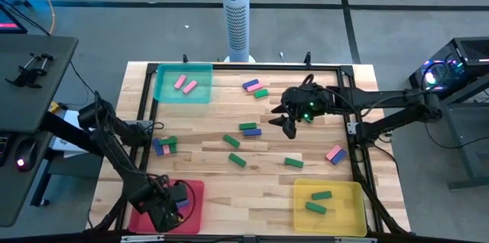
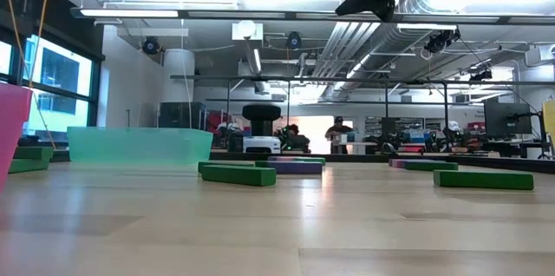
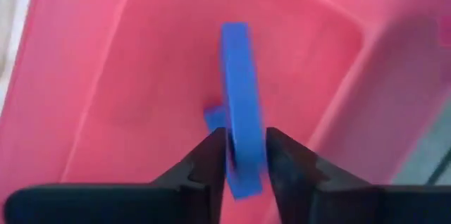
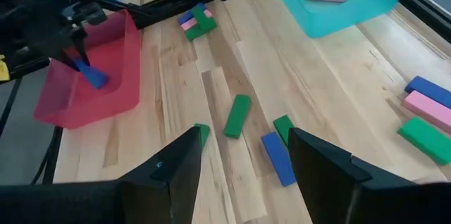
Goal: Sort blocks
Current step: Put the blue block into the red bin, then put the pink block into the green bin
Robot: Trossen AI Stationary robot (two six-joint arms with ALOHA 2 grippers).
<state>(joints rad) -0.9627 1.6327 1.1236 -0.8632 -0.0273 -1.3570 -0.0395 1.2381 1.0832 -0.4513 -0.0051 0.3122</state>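
Left gripper [image 3: 243,155] over the red square tray [image 1: 195,189], at seven o'clock on the table, apparently loosening on a small flat blue block [image 3: 239,104]; part fingers fully, then lift straight. Right gripper [image 1: 293,118] waits open

Bright, even room light
We see ceiling strips [image 2: 173,13] glaring low; the red tray [image 3: 106,76] blurs close up.
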